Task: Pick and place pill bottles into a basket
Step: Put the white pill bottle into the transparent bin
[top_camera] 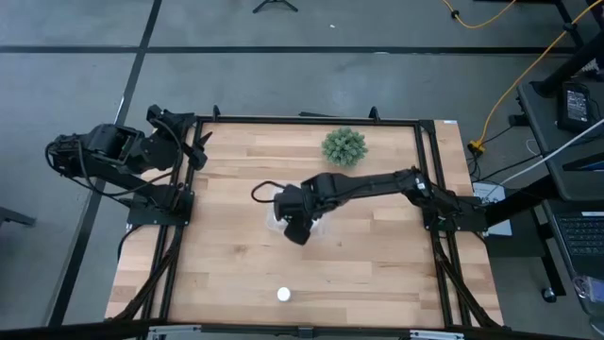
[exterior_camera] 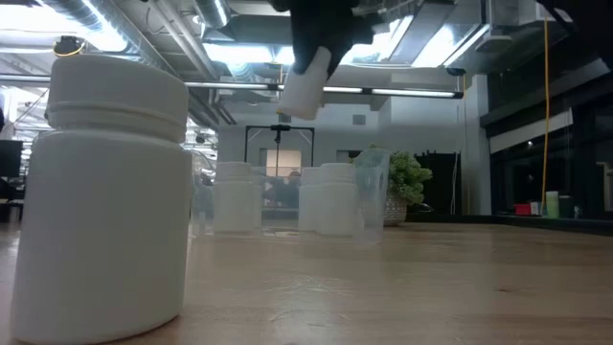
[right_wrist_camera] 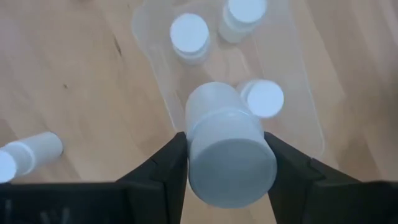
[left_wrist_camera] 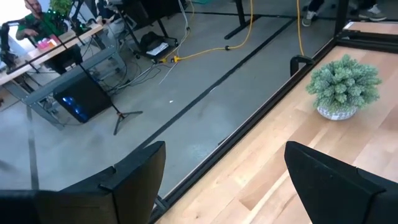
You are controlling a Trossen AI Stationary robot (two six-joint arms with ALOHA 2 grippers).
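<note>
Your right fingers (right_wrist_camera: 227,174) pinch a pill bottle (right_wrist_camera: 229,152) above the basket (right_wrist_camera: 298,93). Next, lower it beside the three inside. Left fingers (left_wrist_camera: 230,180) wait spread.

White pill bottle (right_wrist_camera: 227,158) with white cap, between dark right gripper (right_wrist_camera: 225,163) fingers. Three more white bottles (right_wrist_camera: 189,36) in the clear see-through basket (right_wrist_camera: 298,93); one white bottle (right_wrist_camera: 28,155) upright beside the basket. Table (top_camera: 377,255) light wood-grain planks. Green spiky plant (top_camera: 343,146) beyond the basket. Left gripper (left_wrist_camera: 224,180) dark.
</note>
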